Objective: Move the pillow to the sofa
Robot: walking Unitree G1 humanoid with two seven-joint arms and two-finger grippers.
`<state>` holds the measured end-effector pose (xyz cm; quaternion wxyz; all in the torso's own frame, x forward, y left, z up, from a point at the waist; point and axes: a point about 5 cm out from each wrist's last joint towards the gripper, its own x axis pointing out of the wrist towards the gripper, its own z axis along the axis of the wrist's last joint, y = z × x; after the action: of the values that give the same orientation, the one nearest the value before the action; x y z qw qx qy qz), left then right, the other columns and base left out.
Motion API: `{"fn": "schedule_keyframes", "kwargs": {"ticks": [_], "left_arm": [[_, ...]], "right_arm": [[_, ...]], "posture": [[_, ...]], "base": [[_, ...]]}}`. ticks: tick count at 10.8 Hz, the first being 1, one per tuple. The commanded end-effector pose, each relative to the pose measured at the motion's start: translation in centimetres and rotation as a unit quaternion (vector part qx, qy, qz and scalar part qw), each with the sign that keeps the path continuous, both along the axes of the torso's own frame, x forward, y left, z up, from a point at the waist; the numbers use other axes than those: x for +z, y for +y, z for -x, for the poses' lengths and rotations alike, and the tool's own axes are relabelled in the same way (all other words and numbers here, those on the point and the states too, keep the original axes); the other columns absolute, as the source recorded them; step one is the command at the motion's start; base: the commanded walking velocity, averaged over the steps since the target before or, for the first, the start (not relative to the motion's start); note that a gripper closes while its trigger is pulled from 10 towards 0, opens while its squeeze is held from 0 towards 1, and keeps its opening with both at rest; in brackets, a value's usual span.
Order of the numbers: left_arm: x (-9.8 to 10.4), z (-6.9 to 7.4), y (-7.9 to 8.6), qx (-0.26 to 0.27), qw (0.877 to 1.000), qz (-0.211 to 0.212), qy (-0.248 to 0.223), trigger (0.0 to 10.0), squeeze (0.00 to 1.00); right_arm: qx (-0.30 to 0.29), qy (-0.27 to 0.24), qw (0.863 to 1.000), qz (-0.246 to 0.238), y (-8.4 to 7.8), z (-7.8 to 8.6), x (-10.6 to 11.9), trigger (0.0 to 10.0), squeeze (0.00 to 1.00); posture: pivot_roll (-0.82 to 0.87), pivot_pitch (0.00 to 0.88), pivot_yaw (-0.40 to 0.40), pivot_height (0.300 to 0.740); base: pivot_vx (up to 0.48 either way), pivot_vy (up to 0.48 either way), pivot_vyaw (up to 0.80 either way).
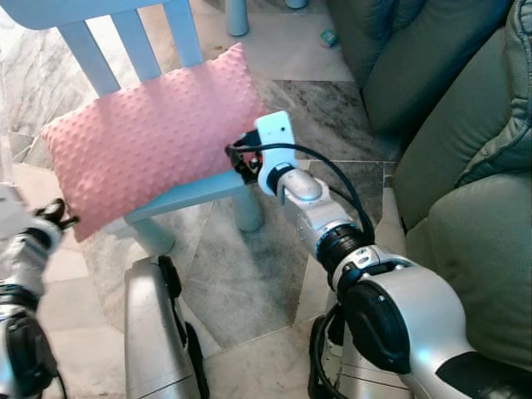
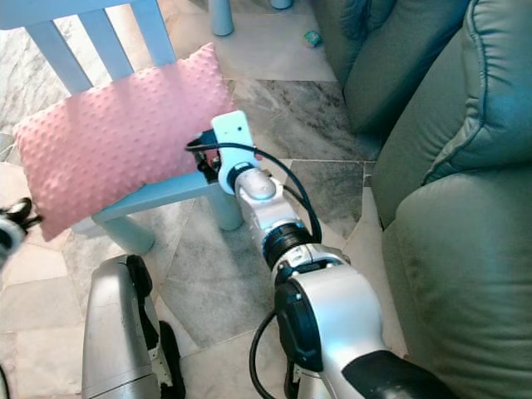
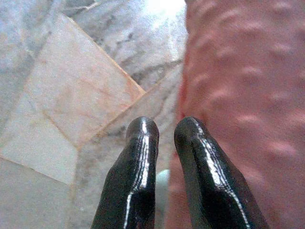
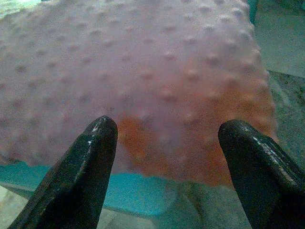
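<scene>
A pink dotted pillow [image 1: 150, 133] leans on the seat of a light blue child's chair [image 1: 195, 193], against its slatted back. My right gripper [image 4: 167, 126] is open at the pillow's right end; its fingers [image 4: 83, 162] stand wide apart just short of the fabric, above the seat edge. My left gripper [image 3: 162, 126] is low at the pillow's left corner, shut, with nothing between its fingers and the pillow [image 3: 238, 71] right beside one finger. The green sofa [image 1: 465, 208] stands to the right.
The floor is marble tile [image 1: 249, 283]. A small teal object [image 1: 329, 37] lies on it near the sofa's far end. Another light blue furniture leg [image 1: 237, 17] stands behind the chair. My own legs [image 1: 154, 332] show below.
</scene>
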<state>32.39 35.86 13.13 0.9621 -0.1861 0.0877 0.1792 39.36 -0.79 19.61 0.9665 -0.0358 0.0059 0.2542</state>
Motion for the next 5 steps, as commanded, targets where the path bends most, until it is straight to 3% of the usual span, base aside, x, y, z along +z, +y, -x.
{"fn": "schedule_keyframes", "kwargs": {"ticks": [1,3,4,5], "left_arm": [[-0.9,1.0,0.7,0.004,1.000,-0.002,0.025,0.0,0.00],[-1.0,0.1,-0.6,-0.010,1.000,-0.009,0.023,0.0,0.00],[-0.9,-0.2,-0.9,-0.012,1.000,-0.016,0.022,5.0,0.00],[-0.1,-1.1,-1.8,-0.011,1.000,-0.024,-0.017,10.0,0.00]], "right_arm": [[0.009,0.015,1.000,0.011,0.3,0.4,-1.0,10.0,0.00],[0.003,0.007,1.000,0.028,-0.1,0.3,-1.2,10.0,0.00],[0.003,0.006,1.000,0.024,-0.3,0.2,-1.2,10.0,0.00],[-0.015,0.004,1.000,0.011,-1.4,-0.1,-1.1,10.0,0.00]], "posture": [[0.13,0.420,0.006,0.440],[0.11,0.409,0.003,0.440],[0.10,0.400,0.002,0.440],[0.07,0.376,0.002,0.440]], "base": [[0.000,0.000,0.00],[0.000,0.000,0.00],[0.000,0.000,0.00],[0.000,0.000,0.00]]}}
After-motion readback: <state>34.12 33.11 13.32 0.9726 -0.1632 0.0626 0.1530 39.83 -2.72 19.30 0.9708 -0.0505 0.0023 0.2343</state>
